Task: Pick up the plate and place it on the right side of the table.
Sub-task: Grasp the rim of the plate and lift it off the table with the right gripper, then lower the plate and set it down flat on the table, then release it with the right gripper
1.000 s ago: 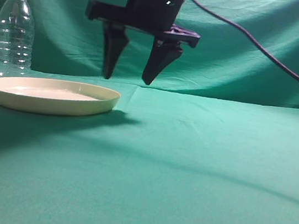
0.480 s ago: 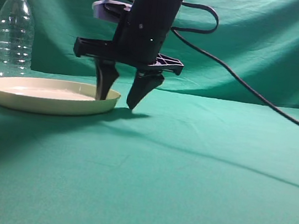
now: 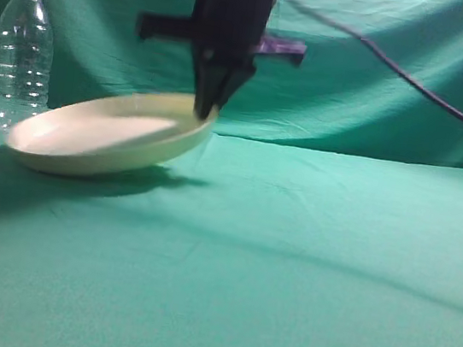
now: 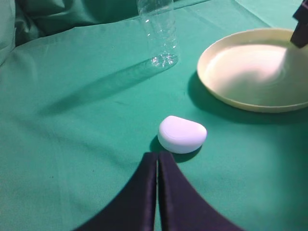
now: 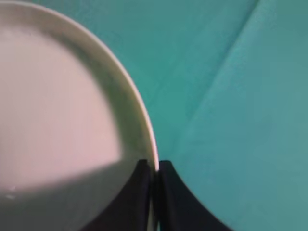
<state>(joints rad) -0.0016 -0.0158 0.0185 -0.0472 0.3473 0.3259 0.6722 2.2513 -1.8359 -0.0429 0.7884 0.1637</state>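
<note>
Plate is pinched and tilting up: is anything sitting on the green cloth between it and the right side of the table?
Nothing visible does. The right gripper is shut on the rim of the pale cream-yellow plastic plate, and the teal-green cloth table to its right is bare. The clear plastic bottle stands on the plate's far side, left.

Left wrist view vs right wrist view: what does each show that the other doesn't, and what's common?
Only the left wrist view shows the clear bottle, a small white rounded object on the cloth, and the left gripper, its fingers together and holding nothing. Only the right wrist view shows the right gripper up close, its fingers pinching the plate's rim, one inside and one outside. Both show the plate and the green table; in the left wrist view the right gripper is just a dark shape at the plate's far edge.
</note>
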